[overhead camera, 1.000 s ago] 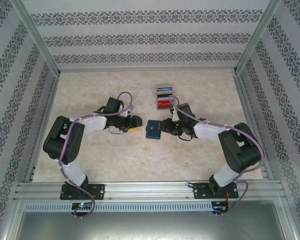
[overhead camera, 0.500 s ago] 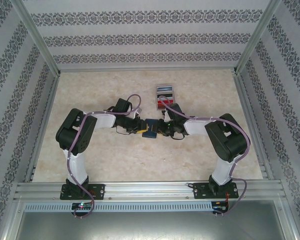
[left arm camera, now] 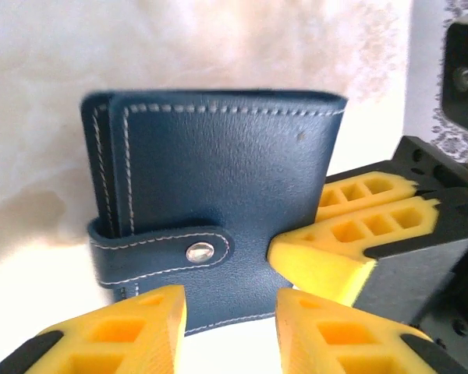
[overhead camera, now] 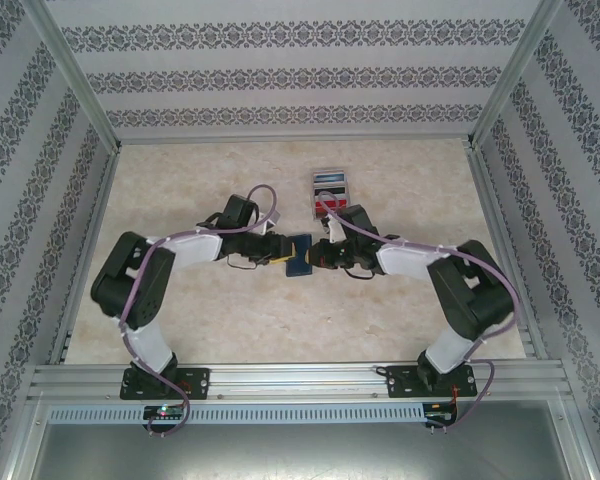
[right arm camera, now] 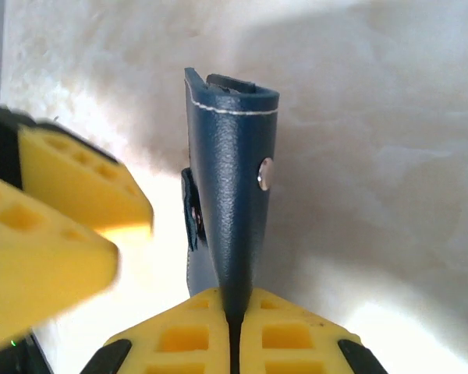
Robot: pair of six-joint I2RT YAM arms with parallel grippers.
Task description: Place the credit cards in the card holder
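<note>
The navy card holder (overhead camera: 300,254) is held tilted at mid-table between both grippers. My right gripper (right arm camera: 232,308) is shut on one edge of the card holder (right arm camera: 230,195), which slants out from its jaws. In the left wrist view the card holder (left arm camera: 218,179) faces me, its clasp tab (left arm camera: 179,253) lying across the face with a silver snap. My left gripper (left arm camera: 230,327) is open, its fingers apart just below the holder's lower edge. The right gripper's fingers (left arm camera: 351,234) pinch the holder's right side. Red and dark credit cards (overhead camera: 328,205) stand in a rack behind.
The clear slotted rack (overhead camera: 330,178) stands just behind the right gripper (overhead camera: 315,252). The left gripper (overhead camera: 285,250) comes in from the left. Patterned walls and aluminium rails (overhead camera: 300,375) bound the marble-look table; bare table lies in front of the grippers.
The holder lay flat a second ago; now my right gripper has shut on its edge and holds it tilted. My left gripper has moved right, up to the holder's face.
</note>
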